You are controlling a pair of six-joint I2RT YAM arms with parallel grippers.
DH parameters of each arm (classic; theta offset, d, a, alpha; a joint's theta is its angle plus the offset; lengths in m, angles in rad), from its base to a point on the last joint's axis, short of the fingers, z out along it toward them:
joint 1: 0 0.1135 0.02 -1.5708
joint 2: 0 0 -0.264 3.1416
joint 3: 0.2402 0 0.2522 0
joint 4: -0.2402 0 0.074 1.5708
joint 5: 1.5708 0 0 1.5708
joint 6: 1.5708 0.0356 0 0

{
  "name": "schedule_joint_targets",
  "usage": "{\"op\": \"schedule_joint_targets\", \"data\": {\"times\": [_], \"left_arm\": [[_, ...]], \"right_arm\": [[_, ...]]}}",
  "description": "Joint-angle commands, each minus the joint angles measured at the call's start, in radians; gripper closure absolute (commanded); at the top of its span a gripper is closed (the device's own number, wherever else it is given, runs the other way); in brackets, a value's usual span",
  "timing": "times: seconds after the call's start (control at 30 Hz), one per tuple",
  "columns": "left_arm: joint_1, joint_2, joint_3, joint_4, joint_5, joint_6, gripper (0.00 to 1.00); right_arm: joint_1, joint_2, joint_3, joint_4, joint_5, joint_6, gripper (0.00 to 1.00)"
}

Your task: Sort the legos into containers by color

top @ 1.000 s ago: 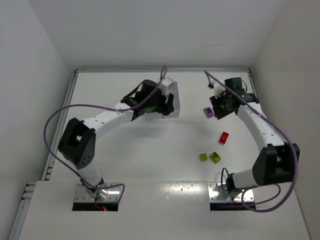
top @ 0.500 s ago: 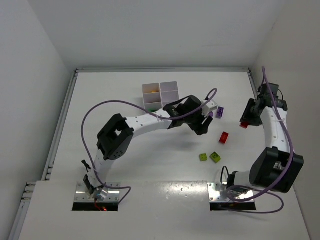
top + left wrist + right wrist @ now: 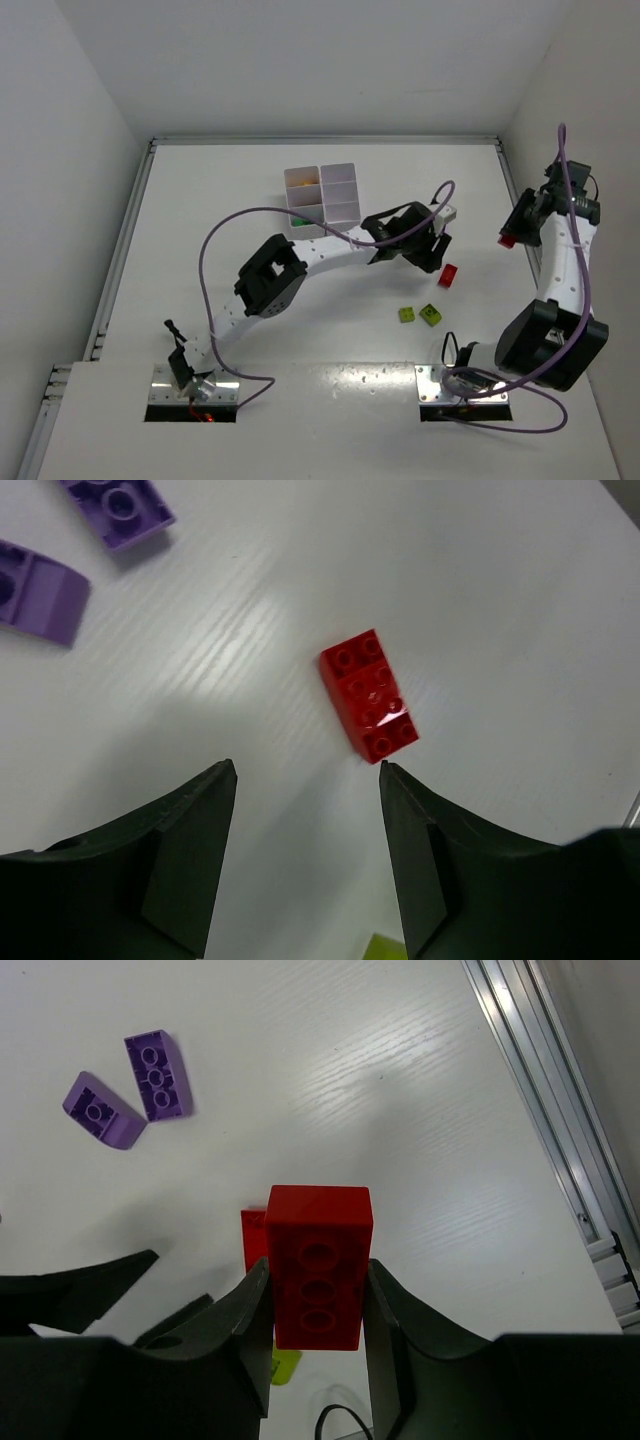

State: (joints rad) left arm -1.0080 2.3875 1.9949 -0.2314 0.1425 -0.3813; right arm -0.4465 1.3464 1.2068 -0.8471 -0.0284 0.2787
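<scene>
Watching the left hand (image 3: 305, 780) hang over the loose red brick (image 3: 370, 692), fingers spread wide with nothing between them. That brick lies flat on the desk (image 3: 250, 180), right of the middle and toward the right edge. To me it looks off toward one finger and slanted, so I'd shift across, twist the wrist until the fingers face its long sides, then drop straight down and close.

The right hand (image 3: 317, 1272) is up by the right edge pinching a second red brick (image 3: 320, 1225).

The tray (image 3: 321, 185) sits mid-desk toward the far edge. Only the overhead view has it; it also shows the lime brick (image 3: 407, 314) and green brick (image 3: 430, 314) closer to the near edge. Both wrist views show two purple pieces (image 3: 158, 1075) near the loose one, which I can't make out from above
</scene>
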Motion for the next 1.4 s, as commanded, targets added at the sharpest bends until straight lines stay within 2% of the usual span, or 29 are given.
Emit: {"op": "schedule_joint_targets", "data": {"times": [0.0, 0.3, 0.43, 0.47, 0.5, 0.57, 0.77, 0.9, 0.97, 1.07, 1.1, 1.2, 1.23, 1.3, 1.37], "left_arm": [[-0.087, 0.009, 0.079, -0.005, -0.081, -0.076, 0.35], [-0.161, 0.038, 0.090, 0.020, -0.170, -0.131, 0.35], [-0.170, 0.062, 0.100, 0.020, -0.260, -0.168, 0.34], [-0.181, 0.073, 0.110, 0.020, -0.318, -0.183, 0.34], [-0.181, 0.073, 0.110, 0.020, -0.351, -0.183, 0.31], [-0.192, 0.082, 0.123, 0.020, -0.411, -0.195, 0.18], [-0.192, 0.142, 0.169, 0.020, -0.420, -0.186, 0.18], [-0.192, 0.182, 0.192, 0.038, -0.373, -0.186, 0.18], [-0.192, 0.196, 0.205, 0.047, -0.362, -0.186, 0.22], [-0.192, 0.206, 0.205, 0.047, -0.353, -0.176, 0.46], [-0.192, 0.206, 0.205, 0.047, -0.353, -0.176, 0.62], [-0.170, 0.156, 0.139, 0.047, -0.362, -0.176, 0.82], [-0.156, 0.091, 0.105, 0.047, -0.371, -0.176, 0.87], [-0.120, 0.001, -0.026, 0.047, -0.371, -0.176, 0.88], [-0.077, -0.098, -0.121, 0.056, -0.310, -0.189, 0.89]], "right_arm": [[-0.026, -0.009, 0.045, 0.002, -0.042, -0.016, 1.00], [-0.093, -0.009, 0.054, 0.011, -0.100, -0.007, 1.00], [-0.115, 0.000, 0.066, 0.002, -0.122, -0.007, 1.00], [-0.124, 0.000, 0.066, 0.002, -0.134, -0.018, 1.00], [-0.124, 0.000, 0.066, 0.002, -0.146, -0.018, 1.00], [-0.136, 0.000, 0.066, -0.007, -0.156, -0.030, 1.00], [-0.165, 0.010, 0.066, -0.017, -0.174, -0.039, 1.00], [-0.175, 0.010, 0.057, -0.017, -0.183, -0.049, 1.00], [-0.184, 0.010, 0.057, -0.017, -0.183, -0.049, 1.00], [-0.193, 0.010, 0.037, -0.017, -0.192, -0.058, 1.00], [-0.193, 0.010, 0.037, -0.017, -0.202, -0.067, 1.00], [-0.193, 0.010, 0.028, -0.029, -0.249, -0.105, 1.00], [-0.193, 0.010, 0.028, -0.038, -0.263, -0.119, 1.00], [-0.176, 0.010, 0.007, -0.038, -0.336, -0.185, 1.00], [-0.152, 0.019, -0.003, -0.060, -0.410, -0.214, 1.00]]}}
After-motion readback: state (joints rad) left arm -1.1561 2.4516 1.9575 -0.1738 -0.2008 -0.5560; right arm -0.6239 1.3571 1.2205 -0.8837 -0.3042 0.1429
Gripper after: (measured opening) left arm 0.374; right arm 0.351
